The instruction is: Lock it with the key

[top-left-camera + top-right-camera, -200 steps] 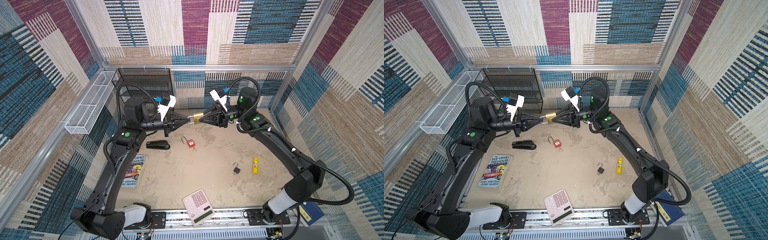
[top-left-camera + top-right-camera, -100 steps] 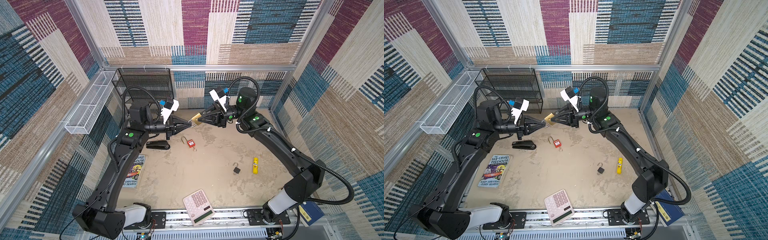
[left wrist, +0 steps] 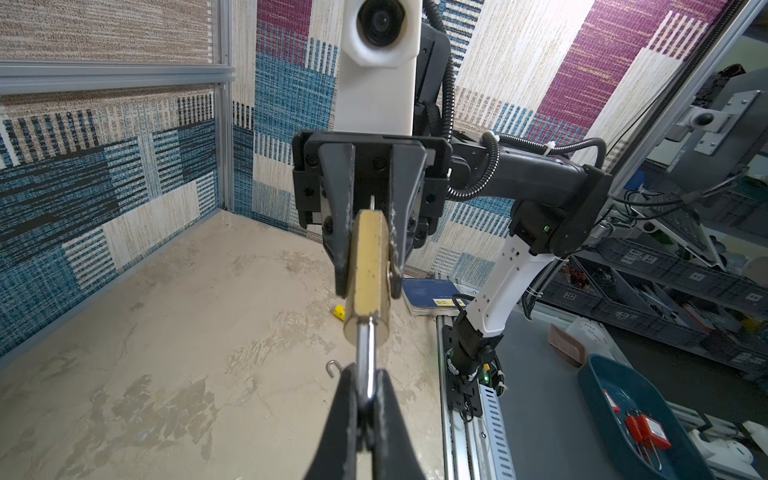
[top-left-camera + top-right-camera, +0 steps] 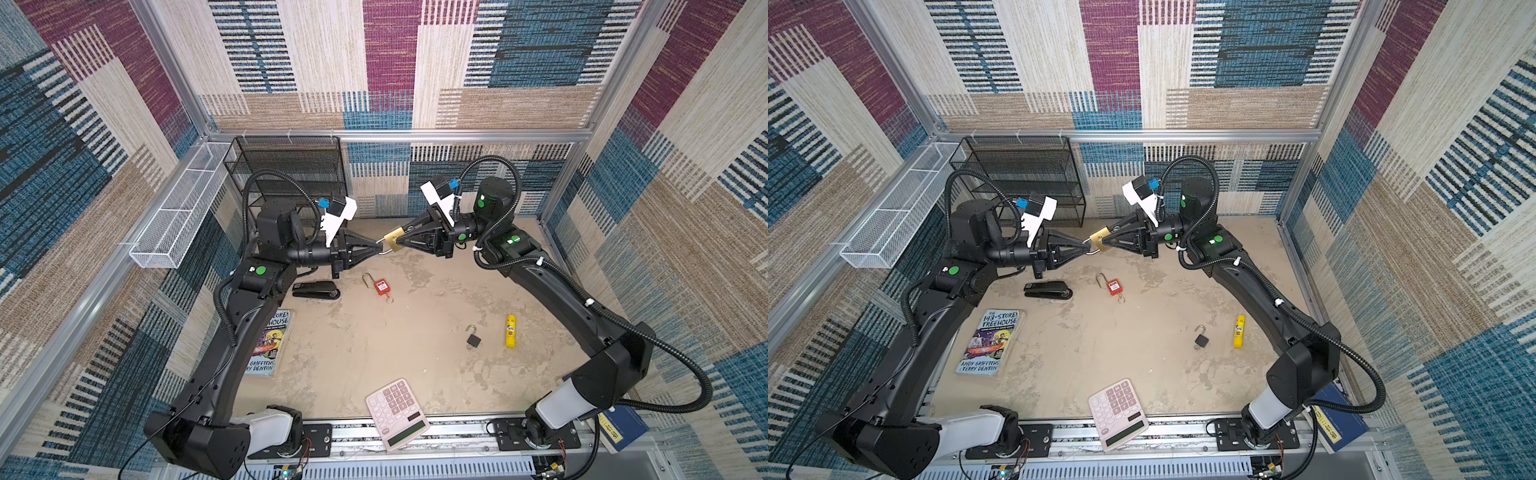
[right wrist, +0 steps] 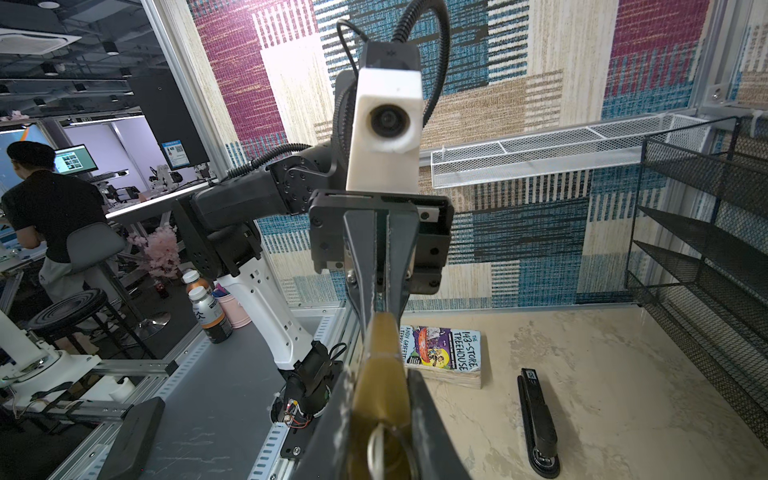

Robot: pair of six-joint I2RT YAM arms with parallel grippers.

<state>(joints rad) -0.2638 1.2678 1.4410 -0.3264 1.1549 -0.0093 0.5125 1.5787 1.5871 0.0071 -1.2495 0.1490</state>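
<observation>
While both arms meet above the back of the counter [image 4: 419, 357], I see the brass padlock [image 4: 393, 240] held in the air between them. I see the left jaws closed on its steel shackle [image 3: 368, 365], and the right jaws grip the brass body. A key ring [image 5: 379, 451] hangs at the body's end; the key itself I cannot see clearly.

Matte black left arm [image 4: 232, 332] and right arm [image 4: 552, 291], white shells [image 4: 270, 430] at the bases, round green stickers [image 4: 260, 270] on the joints, ribbed black cable conduits [image 4: 489, 158], white wrist camera housings [image 4: 436, 199] with blue tags [image 4: 454, 183], tapered dark fingers [image 3: 343, 216]
</observation>
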